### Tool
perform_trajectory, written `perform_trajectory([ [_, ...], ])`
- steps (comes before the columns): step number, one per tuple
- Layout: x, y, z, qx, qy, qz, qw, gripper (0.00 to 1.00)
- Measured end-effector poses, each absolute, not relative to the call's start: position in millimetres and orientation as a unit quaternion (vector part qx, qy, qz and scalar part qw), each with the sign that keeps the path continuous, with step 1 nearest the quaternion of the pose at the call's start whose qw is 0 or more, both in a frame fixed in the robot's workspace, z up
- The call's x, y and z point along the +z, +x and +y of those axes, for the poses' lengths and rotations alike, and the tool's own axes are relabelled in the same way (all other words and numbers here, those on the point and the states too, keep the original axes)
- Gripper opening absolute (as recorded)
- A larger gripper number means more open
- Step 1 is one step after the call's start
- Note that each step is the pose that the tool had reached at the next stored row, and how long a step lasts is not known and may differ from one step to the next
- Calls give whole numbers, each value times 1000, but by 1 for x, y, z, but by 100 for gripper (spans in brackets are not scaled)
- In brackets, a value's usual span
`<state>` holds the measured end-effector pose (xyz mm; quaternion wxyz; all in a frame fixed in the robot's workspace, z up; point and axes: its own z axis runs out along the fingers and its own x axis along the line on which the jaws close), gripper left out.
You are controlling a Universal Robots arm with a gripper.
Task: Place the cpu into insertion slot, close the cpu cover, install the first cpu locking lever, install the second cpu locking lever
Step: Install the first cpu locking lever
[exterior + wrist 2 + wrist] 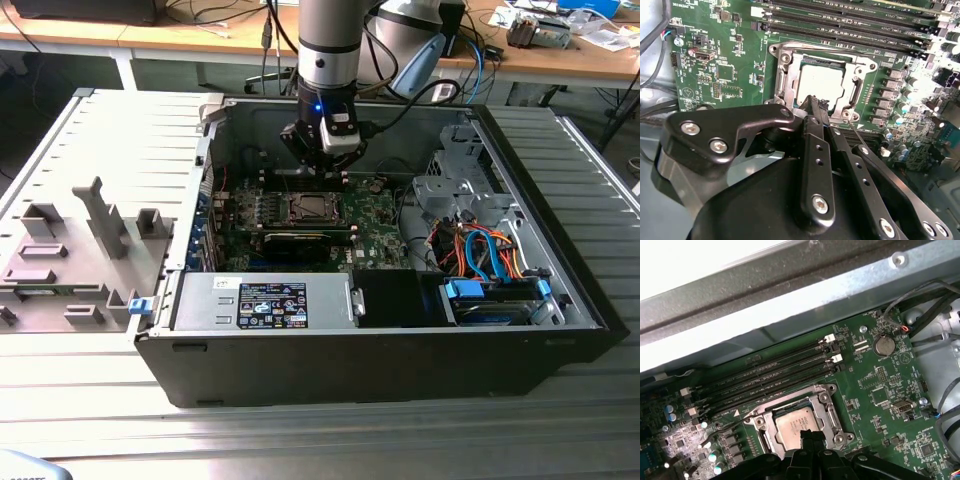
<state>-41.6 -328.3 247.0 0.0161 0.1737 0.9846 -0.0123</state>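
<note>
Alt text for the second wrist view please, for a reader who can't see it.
The black gripper hangs close over the cpu, whose dull silver face sits in the insertion slot with the silvery cpu cover framing it. Green circuit board surrounds the socket, with long black memory slots beyond it.
</note>
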Motion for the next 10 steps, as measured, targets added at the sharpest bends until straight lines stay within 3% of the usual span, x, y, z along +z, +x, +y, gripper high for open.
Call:
perform_trajectory([
  [10,247,-42,-328,-12,164,986,16,11],
])
